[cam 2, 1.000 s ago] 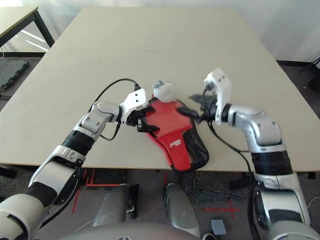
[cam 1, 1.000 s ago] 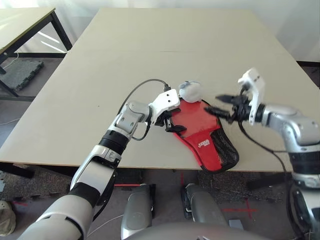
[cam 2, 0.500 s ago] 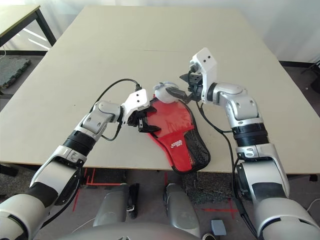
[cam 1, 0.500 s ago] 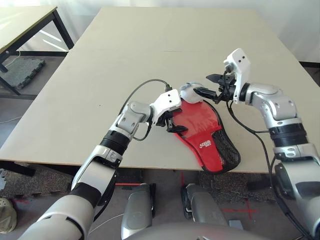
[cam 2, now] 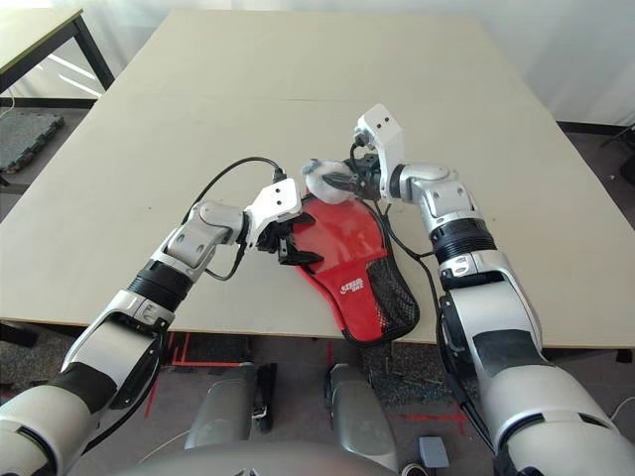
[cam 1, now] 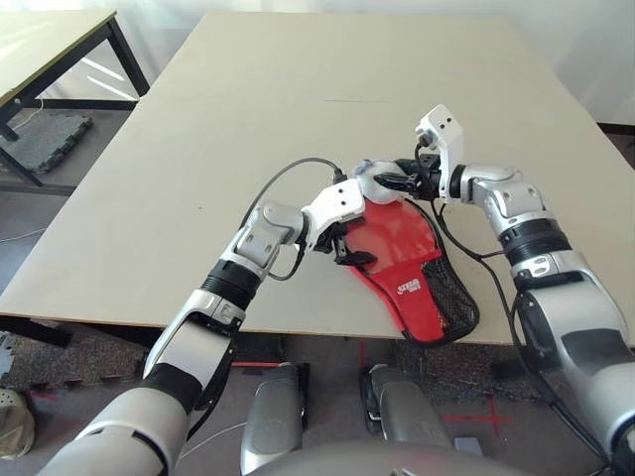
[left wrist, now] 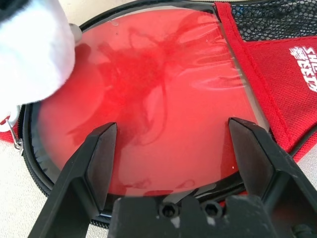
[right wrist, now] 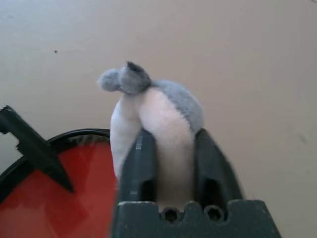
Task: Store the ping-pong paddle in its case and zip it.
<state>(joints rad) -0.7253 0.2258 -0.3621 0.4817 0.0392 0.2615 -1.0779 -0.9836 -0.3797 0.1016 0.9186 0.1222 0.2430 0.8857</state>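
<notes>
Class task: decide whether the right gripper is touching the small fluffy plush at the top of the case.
Touching. The right wrist view shows the right gripper with both fingers pressed into the sides of the plush, squeezing it between them, above the case.

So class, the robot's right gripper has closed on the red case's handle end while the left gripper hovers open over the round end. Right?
Not quite. The right wrist view shows the right gripper closed on the small grey-white fluffy plush, not the case. The left gripper does hover open.

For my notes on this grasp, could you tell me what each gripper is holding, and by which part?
The right gripper pinches the grey-white plush by its lower body, between both fingers. The left gripper holds nothing, its fingers spread over the case.
</notes>
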